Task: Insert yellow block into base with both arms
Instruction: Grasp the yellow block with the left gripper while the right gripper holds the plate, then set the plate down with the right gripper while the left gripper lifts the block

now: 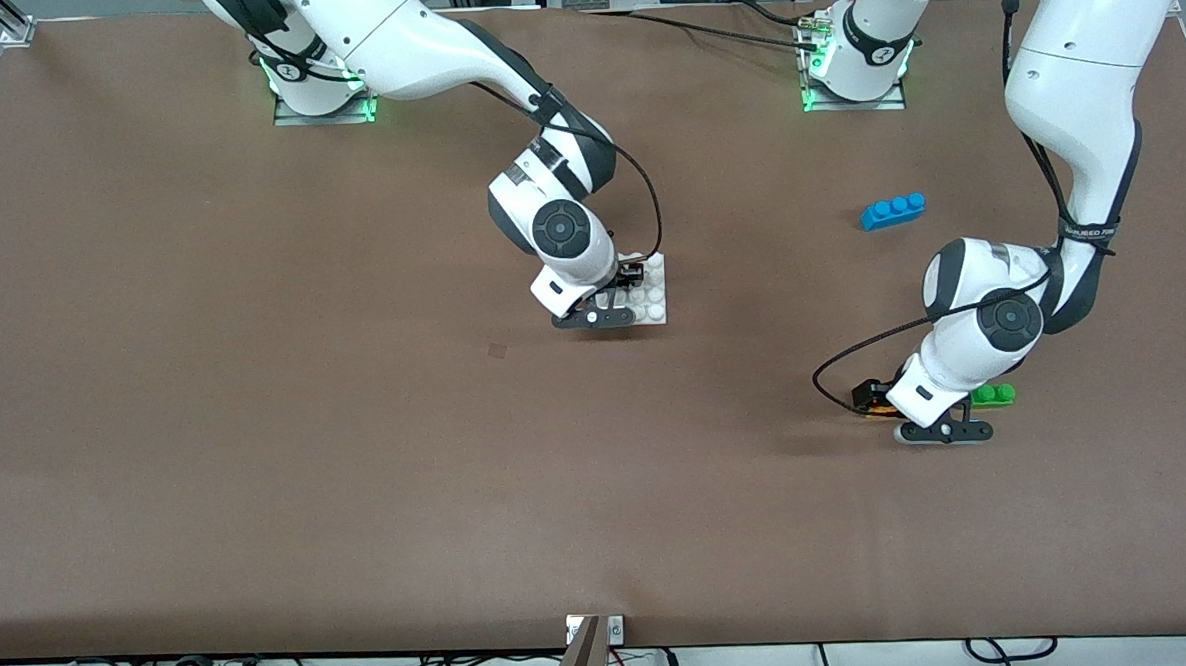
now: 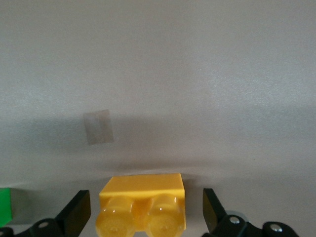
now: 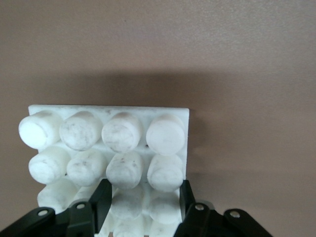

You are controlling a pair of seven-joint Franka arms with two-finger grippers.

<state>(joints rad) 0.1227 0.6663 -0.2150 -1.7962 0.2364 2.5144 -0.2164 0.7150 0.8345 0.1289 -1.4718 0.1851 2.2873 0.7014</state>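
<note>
The yellow block lies on the table between the fingers of my left gripper, with a gap on each side; the gripper is open. In the front view only a sliver of the block shows under the left gripper, in the left arm's half of the table. The white base lies flat near the table's middle. My right gripper is down on it, with its fingers shut against two rows of studs at one edge. In the front view the right gripper covers part of the base.
A green two-stud brick lies right beside the left gripper and shows at the edge of the left wrist view. A longer blue brick lies farther from the front camera. A small square mark is on the table.
</note>
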